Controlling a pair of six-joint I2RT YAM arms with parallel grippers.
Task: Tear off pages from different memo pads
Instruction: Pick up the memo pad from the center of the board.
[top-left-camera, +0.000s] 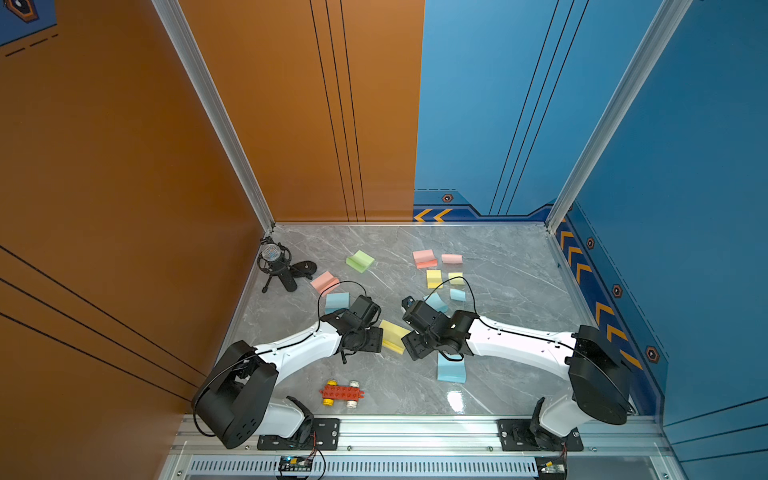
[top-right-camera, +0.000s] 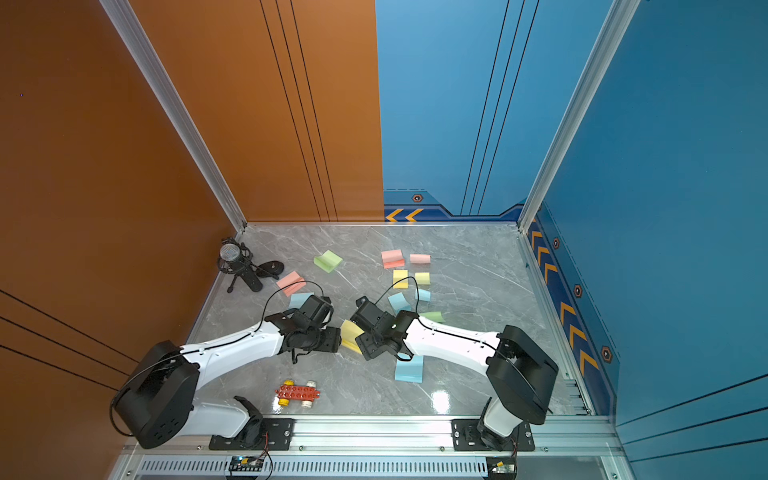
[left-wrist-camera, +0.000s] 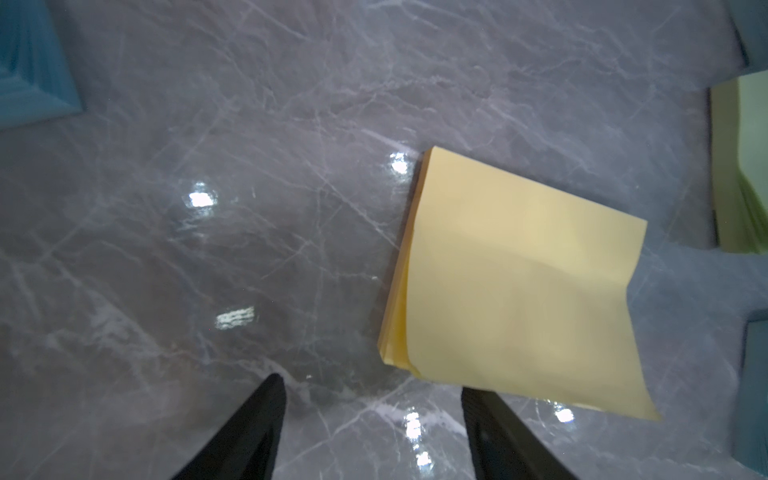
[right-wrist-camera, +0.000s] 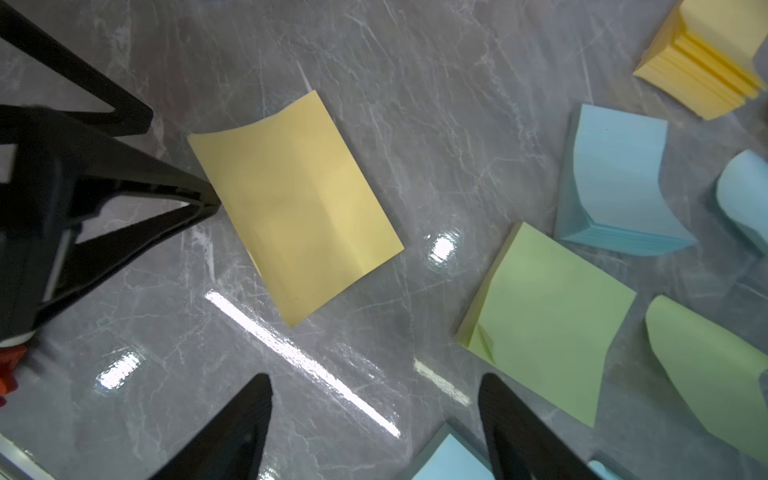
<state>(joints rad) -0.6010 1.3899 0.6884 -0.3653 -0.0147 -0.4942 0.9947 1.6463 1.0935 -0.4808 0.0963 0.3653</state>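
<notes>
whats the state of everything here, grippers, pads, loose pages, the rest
left gripper: open, empty, at the yellow pad's edge
right gripper: open, empty
yellow pad: lying flat
top page: creased, partly lifted
green pad: flat, one corner lifted
green page: loose, curled
blue pad: top pages curled
toy car: upright
microphone: standing

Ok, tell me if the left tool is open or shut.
Open. In the left wrist view the left tool shows fingers apart, only bare table between them; the yellow memo pad lies by one tip.
</notes>
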